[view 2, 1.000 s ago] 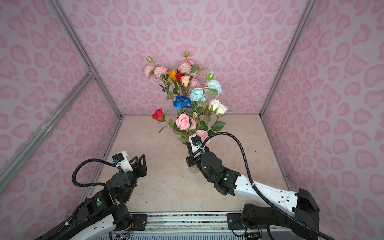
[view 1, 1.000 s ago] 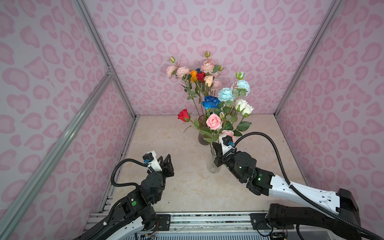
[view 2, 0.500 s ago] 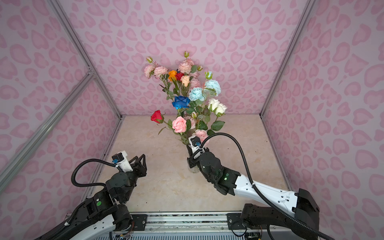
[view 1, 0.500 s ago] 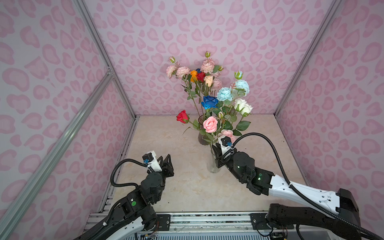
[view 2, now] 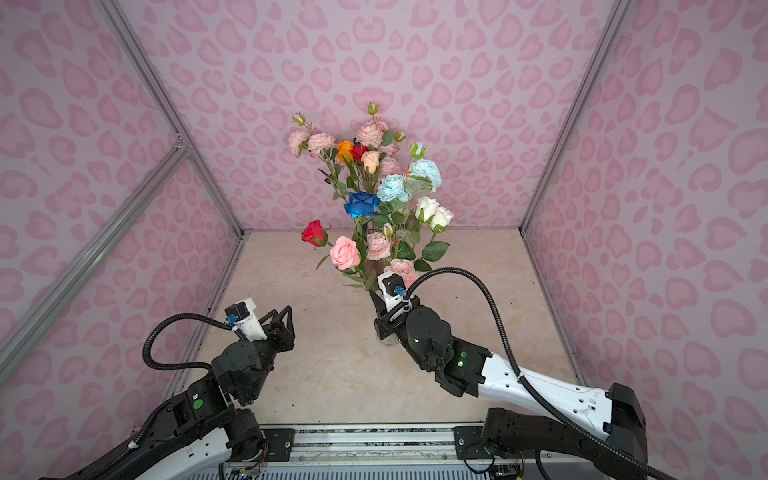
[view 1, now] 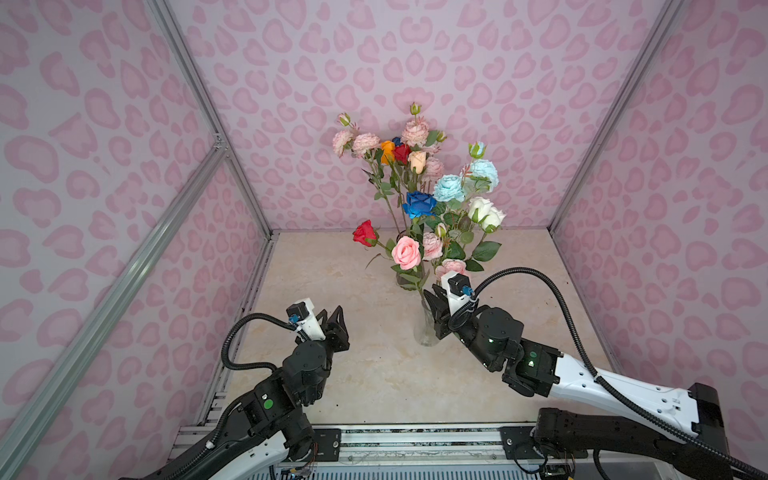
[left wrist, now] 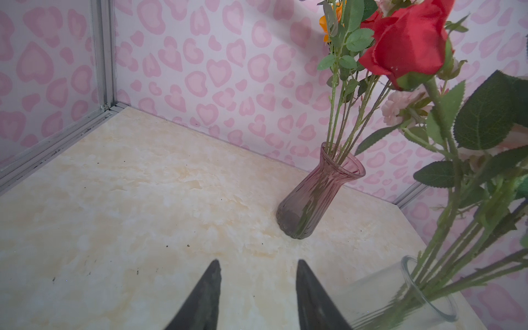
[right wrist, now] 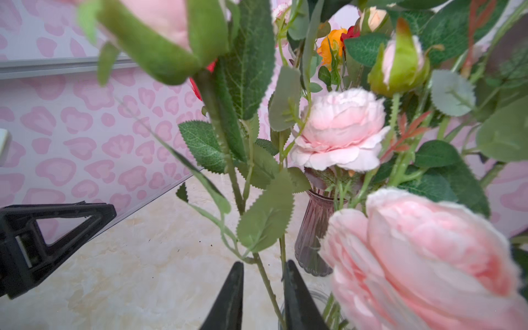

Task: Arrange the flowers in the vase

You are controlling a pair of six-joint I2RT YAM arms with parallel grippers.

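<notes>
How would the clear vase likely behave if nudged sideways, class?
Probably tips easily: the clear vase is narrow, with tall flowers spreading high above it. It may slide, since the table looks smooth. It looks like glass, so likely fragile.

Bunch of green-stemmed artificial flowers (view 2: 361, 203) with pink, red, orange, blue and white heads stands mid beige marbled counter (view 2: 332, 374), black right hand (view 2: 377, 297) at the stems above a clear glass vase (view 2: 384, 340), black left hand (view 2: 280, 312) empty, jaws apart, well apart.
</notes>
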